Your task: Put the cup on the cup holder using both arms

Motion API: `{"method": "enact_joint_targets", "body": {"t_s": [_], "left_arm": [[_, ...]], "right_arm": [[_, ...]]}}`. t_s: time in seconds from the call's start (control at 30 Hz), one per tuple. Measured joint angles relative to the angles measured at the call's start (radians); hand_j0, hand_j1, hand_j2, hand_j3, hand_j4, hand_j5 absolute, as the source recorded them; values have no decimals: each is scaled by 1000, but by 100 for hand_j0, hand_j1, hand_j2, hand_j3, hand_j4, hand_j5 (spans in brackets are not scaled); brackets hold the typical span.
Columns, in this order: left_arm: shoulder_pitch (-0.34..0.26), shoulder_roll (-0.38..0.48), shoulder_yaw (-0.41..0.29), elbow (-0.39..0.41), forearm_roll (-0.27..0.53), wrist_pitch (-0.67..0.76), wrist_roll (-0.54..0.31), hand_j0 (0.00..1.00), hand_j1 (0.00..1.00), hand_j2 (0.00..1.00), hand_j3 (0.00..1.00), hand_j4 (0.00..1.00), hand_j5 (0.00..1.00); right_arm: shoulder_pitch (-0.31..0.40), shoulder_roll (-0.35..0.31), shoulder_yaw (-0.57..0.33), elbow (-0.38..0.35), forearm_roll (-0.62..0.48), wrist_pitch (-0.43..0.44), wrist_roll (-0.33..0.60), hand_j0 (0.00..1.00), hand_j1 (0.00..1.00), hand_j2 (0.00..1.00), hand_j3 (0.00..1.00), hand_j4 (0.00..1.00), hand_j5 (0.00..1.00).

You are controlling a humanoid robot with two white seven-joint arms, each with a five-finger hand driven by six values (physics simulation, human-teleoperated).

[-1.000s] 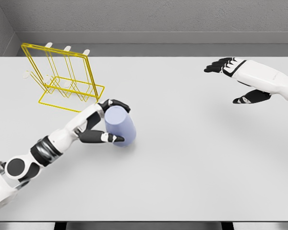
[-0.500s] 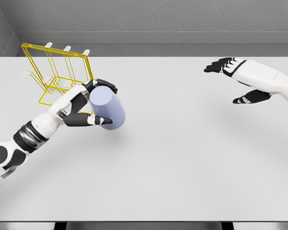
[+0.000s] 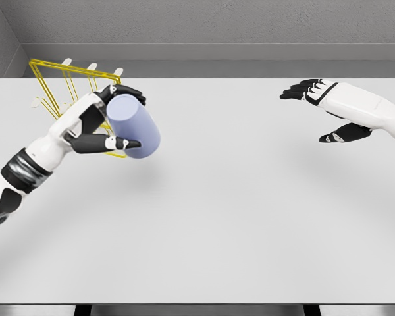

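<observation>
Currently left hand (image 3: 99, 122) wraps its fingers around lavender cup (image 3: 133, 126), tilted and apparently clear of the white table (image 3: 250, 210), right in front of yellow wire cup holder (image 3: 52, 85) at back left; contact with the rack unclear. Right hand (image 3: 322, 108) hovers at far right, fingers spread, holding nothing.
</observation>
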Motion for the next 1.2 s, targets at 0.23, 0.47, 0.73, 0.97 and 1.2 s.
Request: {"method": "enact_joint_targets", "body": {"t_s": [0.23, 0.47, 0.73, 0.97, 1.2], "left_arm": [[-21, 6, 7, 26, 21, 0, 0, 59, 59, 59, 59, 59, 59], [-26, 26, 14, 36, 44, 0, 0, 60, 60, 60, 60, 60, 60], [-37, 43, 20, 50, 68, 0, 0, 60, 60, 60, 60, 60, 60], [-41, 45, 24, 89, 85, 0, 0, 61, 61, 61, 61, 61, 61], [-44, 46, 26, 109, 92, 1, 0, 61, 61, 61, 61, 61, 61]], "right_arm": [[0, 0, 0, 0, 0, 0, 0, 100, 100, 100, 100, 100, 100], [0, 0, 0, -2, 0, 0, 0, 100, 100, 100, 100, 100, 100], [0, 0, 0, -4, -1, 0, 0, 100, 100, 100, 100, 100, 100], [0, 0, 0, -3, -1, 0, 0, 100, 100, 100, 100, 100, 100], [0, 0, 0, -8, -2, 0, 0, 100, 100, 100, 100, 100, 100]]}}
